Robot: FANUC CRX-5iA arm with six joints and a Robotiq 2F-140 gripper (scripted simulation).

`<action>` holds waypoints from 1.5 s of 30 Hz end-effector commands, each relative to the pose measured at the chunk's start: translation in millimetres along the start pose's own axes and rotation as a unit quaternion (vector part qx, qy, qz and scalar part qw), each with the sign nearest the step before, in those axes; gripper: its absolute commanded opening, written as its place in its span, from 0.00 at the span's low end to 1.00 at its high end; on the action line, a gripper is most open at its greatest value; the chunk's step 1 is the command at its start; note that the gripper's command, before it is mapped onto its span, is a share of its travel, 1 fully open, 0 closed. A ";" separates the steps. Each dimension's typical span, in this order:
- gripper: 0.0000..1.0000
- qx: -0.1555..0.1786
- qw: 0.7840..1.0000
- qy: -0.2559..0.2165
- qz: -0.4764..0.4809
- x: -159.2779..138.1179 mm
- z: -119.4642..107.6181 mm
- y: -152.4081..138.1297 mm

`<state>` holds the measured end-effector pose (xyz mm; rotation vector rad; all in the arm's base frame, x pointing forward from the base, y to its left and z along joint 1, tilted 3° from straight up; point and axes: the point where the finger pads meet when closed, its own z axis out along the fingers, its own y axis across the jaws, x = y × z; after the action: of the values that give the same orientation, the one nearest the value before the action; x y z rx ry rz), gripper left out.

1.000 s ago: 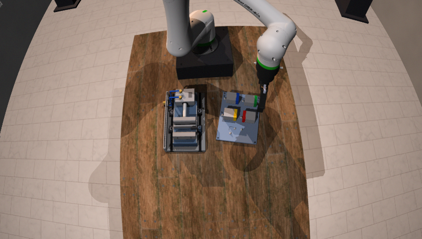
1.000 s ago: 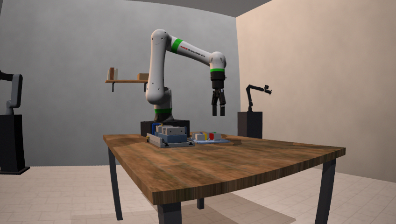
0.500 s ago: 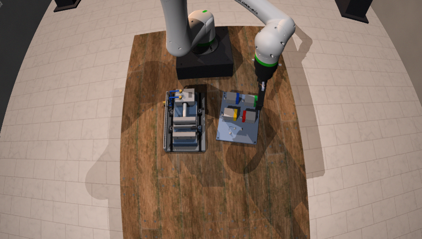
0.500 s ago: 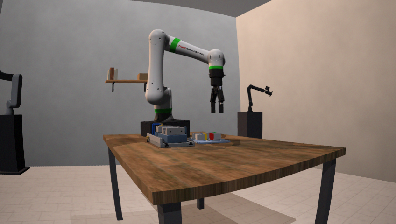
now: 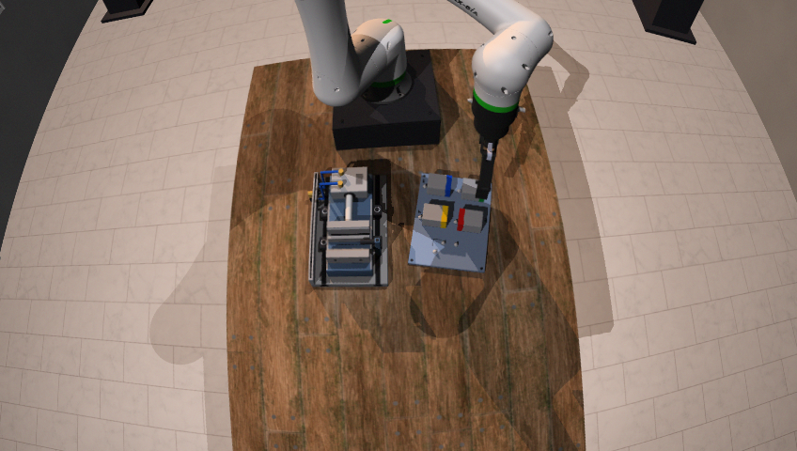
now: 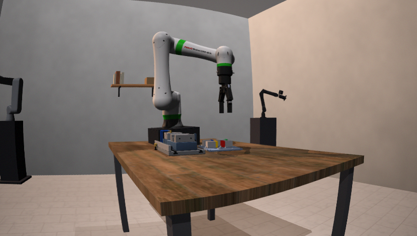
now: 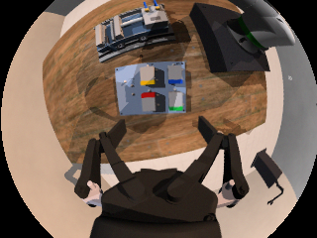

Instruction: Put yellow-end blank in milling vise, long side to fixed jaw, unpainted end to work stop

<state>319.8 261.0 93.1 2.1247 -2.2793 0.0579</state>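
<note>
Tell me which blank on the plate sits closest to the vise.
The yellow-ended blank, in the plate's front row on the vise side. The red-ended blank sits beside it, farther from the vise; the blue-ended one sits in the row behind.

Yellow-ended grey blank (image 5: 436, 214), blue-grey plate (image 5: 447, 256)

Wooden table (image 6: 234, 172) with vise (image 5: 348, 234), plate (image 5: 447, 254), pedestal (image 5: 425, 131)

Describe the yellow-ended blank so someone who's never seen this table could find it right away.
On the table, look at the blue plate beside the vise, on the side away from its blue hoses. Four grey blanks sit there in two rows; yours is in the row farther from the arm's base, nearer the vise. Only it has a yellow end, facing the red-ended one.
</note>
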 end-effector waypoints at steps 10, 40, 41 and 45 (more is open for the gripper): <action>1.00 0.000 1.000 0.000 0.000 16.5 -33.3 -0.2; 1.00 0.000 1.000 0.000 0.000 59.2 -115.6 0.2; 1.00 0.000 1.000 0.000 0.000 60.5 -118.2 0.3; 1.00 0.000 1.000 0.000 0.000 63.3 -123.4 0.3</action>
<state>314.0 203.6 217.9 2.1248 -2.2794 0.0583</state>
